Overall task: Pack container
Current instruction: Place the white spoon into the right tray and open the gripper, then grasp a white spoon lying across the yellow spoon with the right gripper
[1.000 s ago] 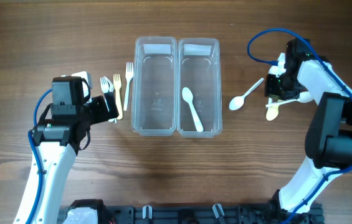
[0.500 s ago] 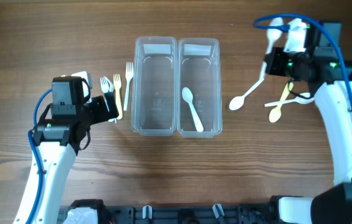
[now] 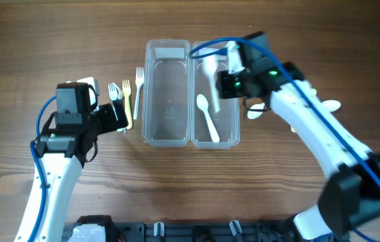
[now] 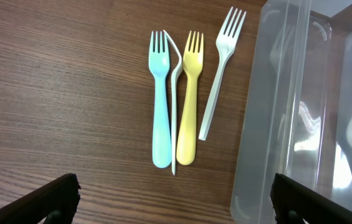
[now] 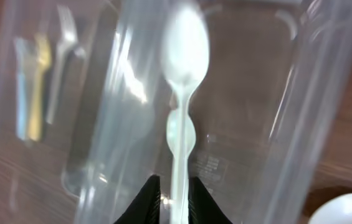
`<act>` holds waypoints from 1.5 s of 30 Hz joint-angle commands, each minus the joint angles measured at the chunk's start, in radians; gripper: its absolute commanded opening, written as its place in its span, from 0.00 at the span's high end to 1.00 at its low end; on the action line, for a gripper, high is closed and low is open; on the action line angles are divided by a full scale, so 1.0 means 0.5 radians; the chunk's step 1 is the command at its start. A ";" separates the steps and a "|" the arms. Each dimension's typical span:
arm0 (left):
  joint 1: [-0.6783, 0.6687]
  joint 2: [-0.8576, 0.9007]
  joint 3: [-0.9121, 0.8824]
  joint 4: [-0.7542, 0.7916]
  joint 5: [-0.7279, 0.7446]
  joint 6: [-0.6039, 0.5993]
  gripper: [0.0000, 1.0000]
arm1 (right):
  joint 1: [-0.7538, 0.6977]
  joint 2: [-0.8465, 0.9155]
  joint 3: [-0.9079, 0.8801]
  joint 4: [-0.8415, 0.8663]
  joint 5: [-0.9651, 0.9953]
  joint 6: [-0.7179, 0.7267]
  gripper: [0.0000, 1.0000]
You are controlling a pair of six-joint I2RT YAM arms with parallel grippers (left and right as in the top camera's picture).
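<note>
Wooden table [image 3: 42, 40] holds two containers [image 3: 146, 94] and four forks [image 4: 188, 106]. My right gripper [image 5: 174, 202] clamps one spoon [image 5: 186, 50] above a second spoon [image 3: 208, 117] inside; my left gripper [image 4: 176, 202] is spread.

Two containers stand side by side mid-table [image 3: 176, 181], long walls touching: the left container [image 3: 167, 101] and the right container [image 3: 226, 128]. A spoon [image 3: 208, 119] lies in the right one, bowl toward the far end, handle slanting to the near right corner. Above that container's far half the right gripper [image 5: 176, 186] carries a held spoon [image 5: 185, 56], lengthwise over it. Left of the left container four forks [image 4: 188, 106] lie close together, tines pointing away; the rightmost lies slanted, near its wall. The left gripper [image 4: 176, 186] hangs spread at their handle ends. Right of the containers, more spoons [image 3: 254, 113] lie mostly hidden under the right arm.
</note>
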 commanded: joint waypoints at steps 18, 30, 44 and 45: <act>-0.013 0.010 0.040 0.006 -0.020 -0.020 0.00 | -0.747 -0.446 0.095 -0.251 0.484 0.318 0.38; -0.013 0.010 0.040 0.006 -0.020 -0.020 0.00 | -1.298 -0.066 -0.140 -0.357 0.256 0.494 0.41; -0.013 0.010 0.040 0.006 -0.020 -0.020 0.00 | -1.312 0.398 -0.140 -0.349 0.211 0.521 0.50; -0.013 0.010 0.040 0.006 -0.020 -0.020 0.00 | -1.312 0.418 -0.140 -0.346 0.212 0.540 0.50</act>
